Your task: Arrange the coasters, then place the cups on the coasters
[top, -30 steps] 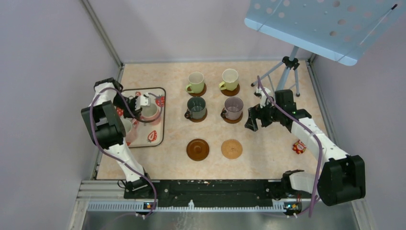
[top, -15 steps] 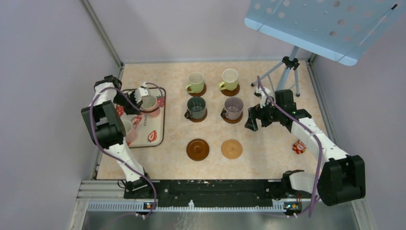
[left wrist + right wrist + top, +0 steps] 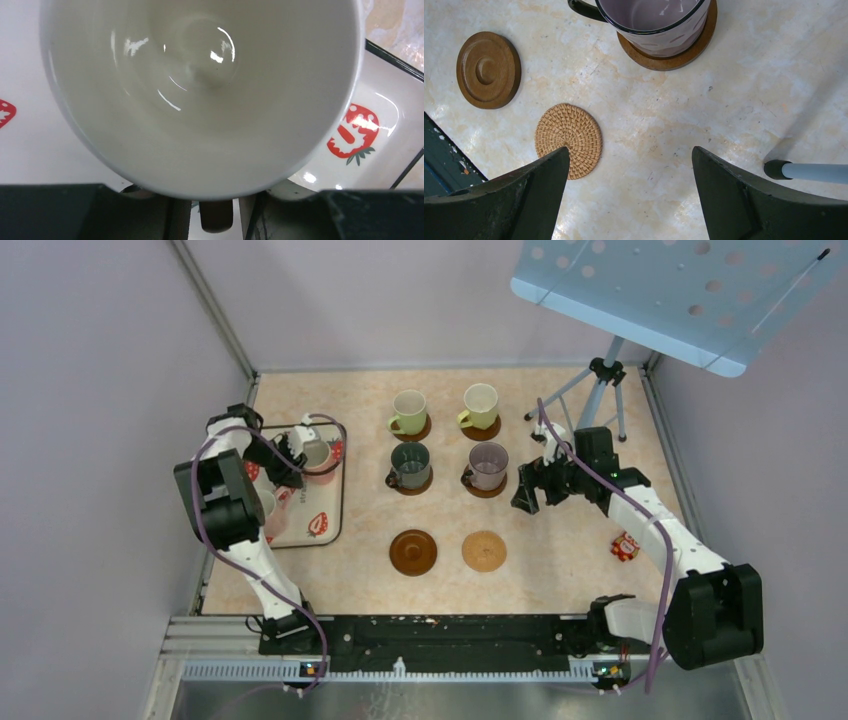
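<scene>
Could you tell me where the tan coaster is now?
Top view: the tan coaster lies in the near row, right of the bare dark brown coaster, with the mauve cup behind it.

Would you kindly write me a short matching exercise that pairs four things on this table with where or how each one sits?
Things:
1. mauve cup
2. tan coaster
3. far pink cup
4. grey-green cup

Places or states:
A. on the strawberry tray
B. middle row, left
C. bare, no cup on it
D. middle row, right

Pairs: 1-D, 2-C, 3-A, 4-B
</scene>
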